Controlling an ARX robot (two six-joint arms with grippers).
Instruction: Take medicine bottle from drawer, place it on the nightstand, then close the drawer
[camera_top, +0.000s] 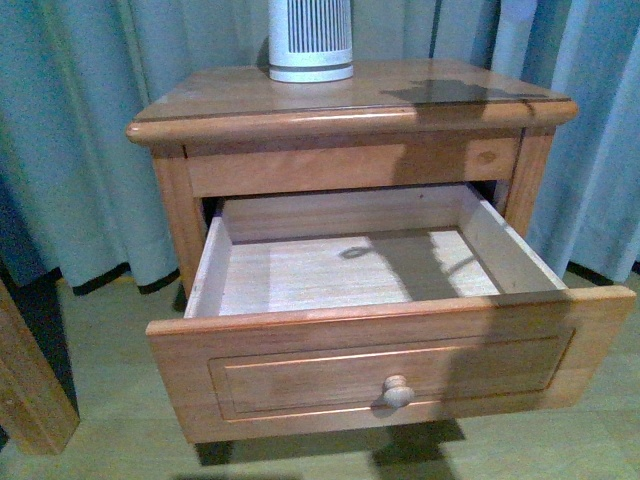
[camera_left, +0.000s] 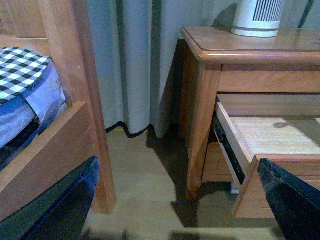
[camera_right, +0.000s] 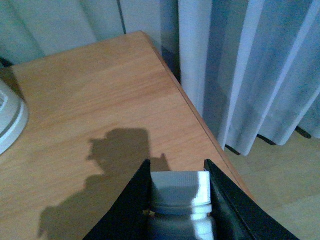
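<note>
My right gripper (camera_right: 177, 167) is shut on the medicine bottle (camera_right: 179, 195), a small white bottle with a ribbed cap, and holds it above the nightstand top (camera_right: 100, 100) near its right edge, casting a shadow on the wood. The nightstand (camera_top: 340, 110) shows in the front view with its upper drawer (camera_top: 400, 350) pulled fully out; the pale inside is bare. Neither arm shows in the front view. My left gripper (camera_left: 180, 200) is open and empty, low beside the nightstand's left side, its dark fingers (camera_left: 295, 200) framing the floor. The drawer also shows in the left wrist view (camera_left: 265, 135).
A large white ribbed device (camera_top: 310, 40) stands at the back of the nightstand top. Pale curtains (camera_top: 90, 130) hang behind. A wooden bed frame (camera_left: 70, 100) with checked bedding (camera_left: 20, 70) stands to the left of the nightstand, with floor (camera_left: 145, 175) between.
</note>
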